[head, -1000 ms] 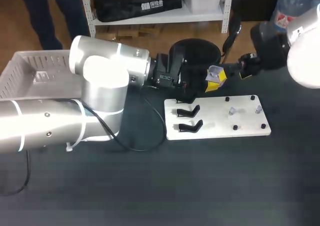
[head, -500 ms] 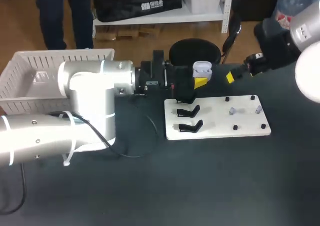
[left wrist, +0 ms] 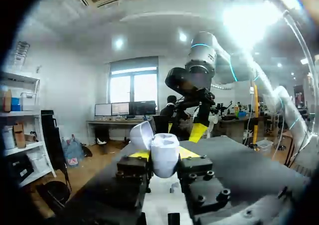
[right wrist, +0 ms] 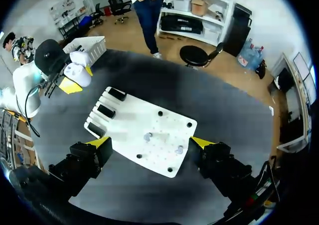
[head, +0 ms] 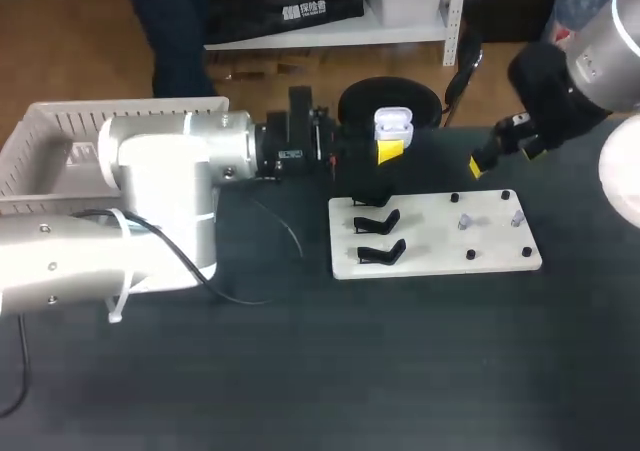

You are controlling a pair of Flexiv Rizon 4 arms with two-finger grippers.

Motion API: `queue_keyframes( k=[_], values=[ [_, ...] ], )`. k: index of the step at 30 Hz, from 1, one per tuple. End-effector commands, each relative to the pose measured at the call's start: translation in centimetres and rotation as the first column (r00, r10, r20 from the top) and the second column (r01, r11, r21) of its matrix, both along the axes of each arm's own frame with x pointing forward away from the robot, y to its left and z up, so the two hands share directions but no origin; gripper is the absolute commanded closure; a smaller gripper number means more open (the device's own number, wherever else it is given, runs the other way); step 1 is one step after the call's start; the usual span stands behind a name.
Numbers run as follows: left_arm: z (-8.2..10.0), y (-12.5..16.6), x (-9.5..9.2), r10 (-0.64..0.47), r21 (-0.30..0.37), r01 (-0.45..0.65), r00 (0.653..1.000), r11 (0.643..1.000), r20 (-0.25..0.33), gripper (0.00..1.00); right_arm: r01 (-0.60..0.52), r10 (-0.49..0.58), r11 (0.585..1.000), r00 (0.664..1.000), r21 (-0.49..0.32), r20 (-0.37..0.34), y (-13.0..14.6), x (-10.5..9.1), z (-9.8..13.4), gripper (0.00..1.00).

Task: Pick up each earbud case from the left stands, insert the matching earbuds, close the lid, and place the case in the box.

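Observation:
My left gripper [head: 388, 149] is shut on a white earbud case [head: 392, 125] with its lid standing open, held above the far left corner of the white board [head: 435, 256]. In the left wrist view the case [left wrist: 164, 155] sits upright between the yellow tips. My right gripper [head: 503, 154] hovers open past the board's far right corner, apart from the case. In the right wrist view its wide-spread fingers [right wrist: 98, 143] frame the board [right wrist: 130, 116], where two small earbuds [right wrist: 147, 136] stand on pegs. The black stands [right wrist: 105, 110] on the board's left hold nothing.
A white slotted basket [head: 60, 136] stands at the table's far left, behind my left arm. Small black pegs [head: 470, 255] dot the right half of the board. Dark tabletop stretches in front of the board.
My left gripper has drawn back to the left and turned the case upright. My right gripper has pulled away from the case to the right.

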State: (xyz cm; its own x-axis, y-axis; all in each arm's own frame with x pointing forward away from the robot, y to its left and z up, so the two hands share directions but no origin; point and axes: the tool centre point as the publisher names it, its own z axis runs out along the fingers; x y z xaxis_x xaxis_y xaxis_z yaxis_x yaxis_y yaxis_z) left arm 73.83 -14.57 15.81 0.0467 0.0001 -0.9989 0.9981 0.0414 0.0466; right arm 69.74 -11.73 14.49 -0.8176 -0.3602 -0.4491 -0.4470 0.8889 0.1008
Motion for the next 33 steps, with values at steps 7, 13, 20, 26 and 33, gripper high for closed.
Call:
queue_keyframes(
  k=[7, 13, 20, 26, 33],
  values=[
    [0.2, 0.5, -0.6, 0.021, -0.002, -0.021, 1.0, 1.0, -0.021, 1.0, 0.052, -0.052, 0.996, 0.999, -0.072, 0.007, -0.1, 0.1, -0.9, 0.0],
    [-0.2, 0.6, -0.4, 0.037, -0.002, -0.038, 0.999, 0.999, -0.032, 1.0, 0.055, -0.056, 0.992, 0.998, -0.11, -0.011, -0.2, 0.0, -1.4, 0.0],
    [-0.2, 0.6, -0.4, 0.037, -0.002, -0.038, 0.999, 0.999, -0.032, 1.0, 0.055, -0.063, 0.983, 0.997, -0.175, -0.038, -1.2, -0.5, -2.4, 0.0],
    [-0.2, 0.6, -0.4, 0.037, -0.002, -0.038, 0.999, 0.999, -0.032, 1.0, 0.02, -0.042, 0.962, 0.996, -0.274, -0.075, -1.6, -0.6, -4.2, 0.0],
    [-0.2, 0.6, -0.4, 0.037, -0.002, -0.038, 0.999, 0.999, -0.032, 1.0, 0.003, -0.041, 0.926, 0.995, -0.378, -0.091, -2.7, -0.1, -5.7, 0.0]
  ],
)
